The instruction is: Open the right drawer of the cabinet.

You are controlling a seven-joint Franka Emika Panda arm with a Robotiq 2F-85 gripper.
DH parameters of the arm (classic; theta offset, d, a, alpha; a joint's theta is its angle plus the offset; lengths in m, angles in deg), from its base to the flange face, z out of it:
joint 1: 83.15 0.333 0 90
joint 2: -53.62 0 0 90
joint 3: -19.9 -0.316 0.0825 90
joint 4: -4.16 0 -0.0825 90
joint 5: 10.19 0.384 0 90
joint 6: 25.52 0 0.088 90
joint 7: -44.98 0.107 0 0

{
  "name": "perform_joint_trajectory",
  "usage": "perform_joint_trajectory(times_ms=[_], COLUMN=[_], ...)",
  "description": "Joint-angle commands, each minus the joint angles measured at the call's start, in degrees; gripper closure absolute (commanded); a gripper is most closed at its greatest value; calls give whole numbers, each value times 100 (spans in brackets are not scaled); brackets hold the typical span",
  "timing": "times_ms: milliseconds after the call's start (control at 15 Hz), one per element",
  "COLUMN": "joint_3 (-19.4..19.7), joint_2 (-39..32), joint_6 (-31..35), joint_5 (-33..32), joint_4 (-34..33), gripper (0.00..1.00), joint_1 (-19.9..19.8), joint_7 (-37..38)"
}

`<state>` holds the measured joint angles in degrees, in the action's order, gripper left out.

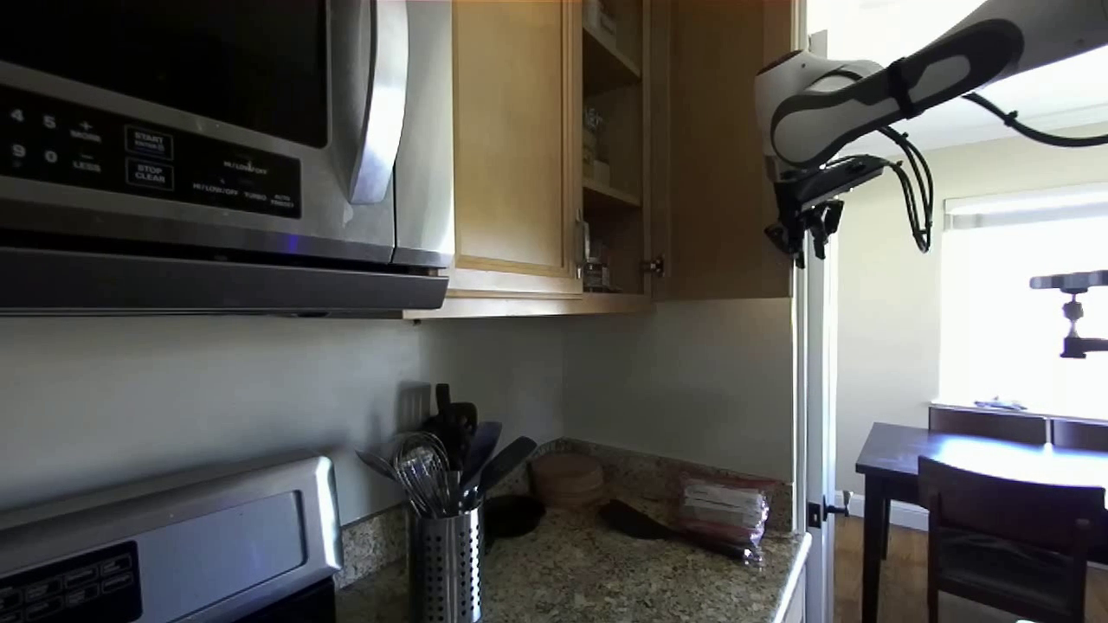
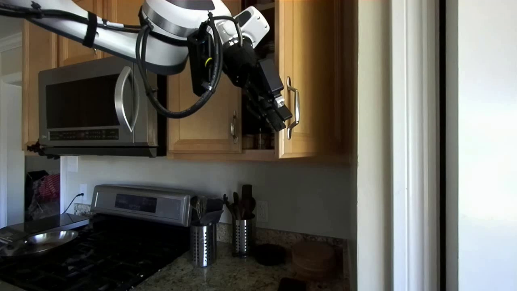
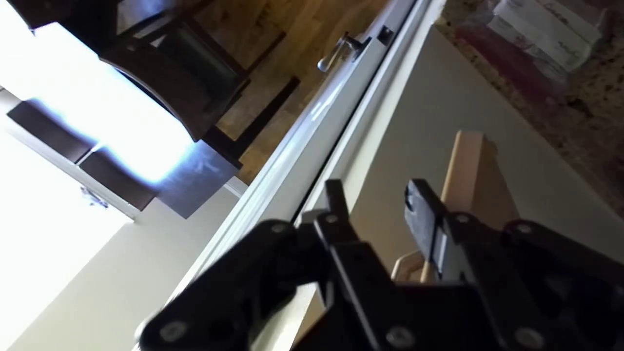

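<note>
1. Your gripper has its jaws spread, nothing pinched between them. The fingers point downward, a pose that seems suited to nudging a panel more than gripping it.
2. The right door, your task's "drawer", stands swung out just beside those fingertips. The wrist view shows one finger crossing before a wood edge, most likely this door's; whether they touch, you cannot tell.
3. In an exterior view the handle is just right of the fingers, ungripped. It sits near the door's free edge, far from the hinge, presumably so a light pull swings it.
4. Beyond, the cabinet shows its shelves because the right door is out; the left door is closed. Opening looks largely done: you would probably only widen the swing or back off without snagging the handle.
5. To the right, the side wall likely limits how far that door can go.
6. Well to the left hangs the microwave. Below, utensil pots stand on the counter beside the stove, presumably for easy reach while cooking, and low enough that the door should clear them.
</note>
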<state>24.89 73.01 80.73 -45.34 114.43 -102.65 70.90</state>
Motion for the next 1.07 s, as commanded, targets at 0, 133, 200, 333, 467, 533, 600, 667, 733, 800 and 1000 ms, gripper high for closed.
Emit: perform_joint_trajectory(times_ms=[0, 133, 200, 333, 467, 533, 600, 667, 733, 800, 1000], joint_3=[-79, -57, -48, -36, -45, -58, -71, -70, -85, -98, -134], joint_2=[-296, -336, -337, -344, -395, -446, -496, -537, -577, -601, -664], joint_6=[-384, -546, -601, -728, -725, -735, -750, -754, -762, -785, -829], joint_5=[-336, -182, -84, 156, 424, 541, 613, 748, 826, 913, 1100], joint_4=[-162, -164, -164, -191, -208, -213, -220, -221, -212, -199, -250], gripper=[30, 17, 11, 2, 0, 0, 0, 0, 0, 0, 0], joint_1=[195, 374, 465, 665, 854, 922, 972, 1033, 1078, 1132, 1209], joint_7=[32, -310, -509, -928, -1231, -1363, -1463, -1604, -1680, -1801, -1960])
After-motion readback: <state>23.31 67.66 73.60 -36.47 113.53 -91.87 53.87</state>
